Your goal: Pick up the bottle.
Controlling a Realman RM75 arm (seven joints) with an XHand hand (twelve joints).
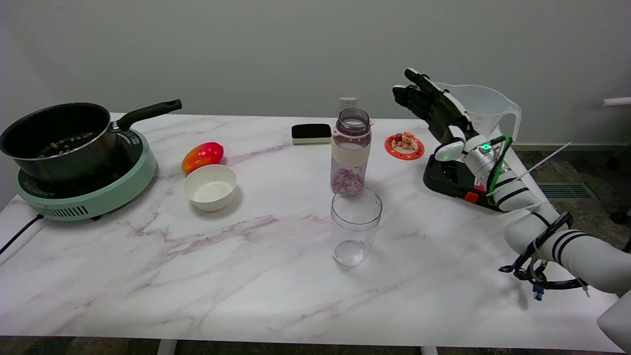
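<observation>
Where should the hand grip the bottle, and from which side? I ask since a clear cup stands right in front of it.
Probably the bottle at its pale middle band, from the picture's right, where the open right hand hovers. It stands upright, lid off; the clear cup crowds its near side.

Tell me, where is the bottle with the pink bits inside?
In the head view the bottle stands upright near the table's middle, just behind the clear cup, with the black eraser block behind it to the left.
</observation>
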